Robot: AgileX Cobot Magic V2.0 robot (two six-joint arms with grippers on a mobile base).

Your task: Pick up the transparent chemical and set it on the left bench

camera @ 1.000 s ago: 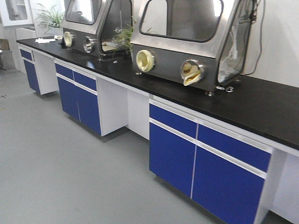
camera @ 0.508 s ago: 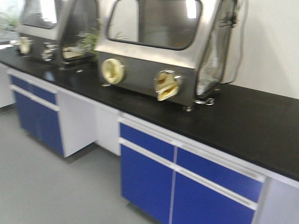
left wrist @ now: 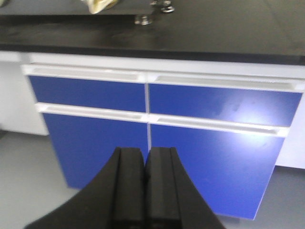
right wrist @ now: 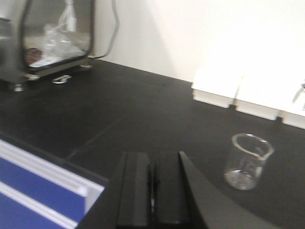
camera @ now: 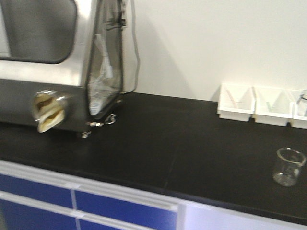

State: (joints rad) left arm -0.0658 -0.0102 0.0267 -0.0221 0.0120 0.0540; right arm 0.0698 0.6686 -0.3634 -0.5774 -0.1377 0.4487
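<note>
A small clear glass beaker [camera: 288, 166] with a round rim and colourless contents stands upright on the long black bench [camera: 182, 143], near its front right. It also shows in the right wrist view [right wrist: 249, 161]. No dropper or rod shows in it. Three white trays [camera: 236, 103] stand against the white wall behind it. My right gripper [right wrist: 153, 160] is shut and empty over the bench's front edge, left of and nearer than the beaker. My left gripper [left wrist: 145, 157] is shut and empty, low in front of the blue drawers [left wrist: 209, 102].
A steel glove box [camera: 53, 62] with a yellowish glove port [camera: 48, 111] stands on the bench at the left, with a cable [camera: 135, 57] running up the wall behind it. Blue drawers with white handles [camera: 120, 208] run under the worktop. A grey floor [left wrist: 19, 191] lies below.
The view has swung right along the bench. The glove box has slid to the left edge, and the white trays and the clear beaker have come into view.
</note>
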